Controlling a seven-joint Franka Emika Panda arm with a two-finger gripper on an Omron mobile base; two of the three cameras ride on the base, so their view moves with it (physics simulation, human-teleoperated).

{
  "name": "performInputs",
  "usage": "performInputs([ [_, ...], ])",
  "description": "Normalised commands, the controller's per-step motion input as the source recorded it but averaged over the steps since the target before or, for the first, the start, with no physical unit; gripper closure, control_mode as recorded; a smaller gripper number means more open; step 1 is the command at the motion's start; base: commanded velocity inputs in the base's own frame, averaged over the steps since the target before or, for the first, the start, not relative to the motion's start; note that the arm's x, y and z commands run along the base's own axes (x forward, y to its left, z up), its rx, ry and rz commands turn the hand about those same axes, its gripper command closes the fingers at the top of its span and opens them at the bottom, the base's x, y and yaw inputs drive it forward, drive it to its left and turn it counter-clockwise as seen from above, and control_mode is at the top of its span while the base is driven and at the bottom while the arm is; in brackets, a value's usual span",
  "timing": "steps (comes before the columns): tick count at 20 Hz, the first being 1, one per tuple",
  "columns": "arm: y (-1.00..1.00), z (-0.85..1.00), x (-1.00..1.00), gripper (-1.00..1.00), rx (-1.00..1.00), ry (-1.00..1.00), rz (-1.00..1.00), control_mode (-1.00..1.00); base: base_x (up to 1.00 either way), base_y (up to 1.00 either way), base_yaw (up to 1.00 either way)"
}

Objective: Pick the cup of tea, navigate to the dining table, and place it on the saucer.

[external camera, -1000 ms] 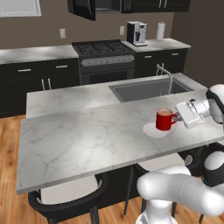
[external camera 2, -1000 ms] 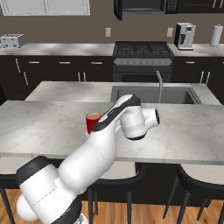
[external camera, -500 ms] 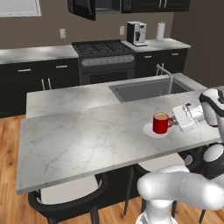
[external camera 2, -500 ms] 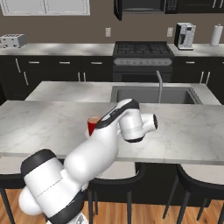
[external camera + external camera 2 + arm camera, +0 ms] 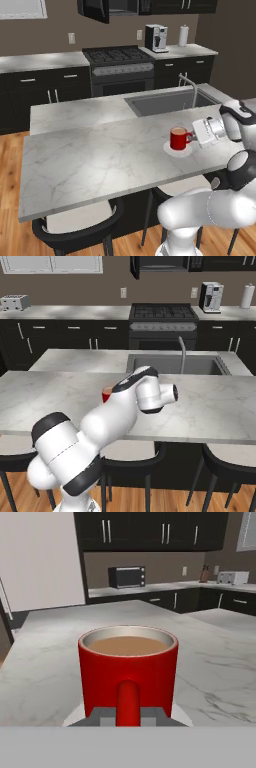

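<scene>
While one cup of tea (image 5: 178, 138) sits on one saucer (image 5: 170, 149) — claw (image 5: 196, 136) state unclear.

The arm (image 5: 95, 431) was glossy white, built of fat rounded segments, with black bands at the joints, one broad ring at about 7 o'clock in the right base view. A dark disc capped the elbow end (image 5: 175, 393). The hand (image 5: 209, 131) was a boxy pale-grey block on a dark-ringed wrist. The fingertips (image 5: 102, 715) showed as small grey stepped pads
</scene>
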Motion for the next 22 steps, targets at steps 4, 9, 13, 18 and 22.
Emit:
performInputs([
  [4, 0.00, -0.16, 0.32, 1.00, 0.00, 0.00, 0.00, -1.00, 0.00, 0.00, 0.00],
  [9, 0.00, -0.18, 0.09, 1.00, 0.00, -0.01, 0.00, -1.00, 0.00, 0.00, 0.00],
  [13, 0.00, -0.15, 0.01, 1.00, 0.00, -0.01, 0.00, -1.00, 0.00, 0.00, 0.00],
  [18, 0.00, -0.10, 0.01, 1.00, 0.00, -0.03, 0.00, -1.00, 0.00, 0.00, 0.00],
  [22, 0.00, -0.01, 0.00, 1.00, 0.00, -0.05, 0.00, -1.00, 0.00, 0.00, 0.00],
])
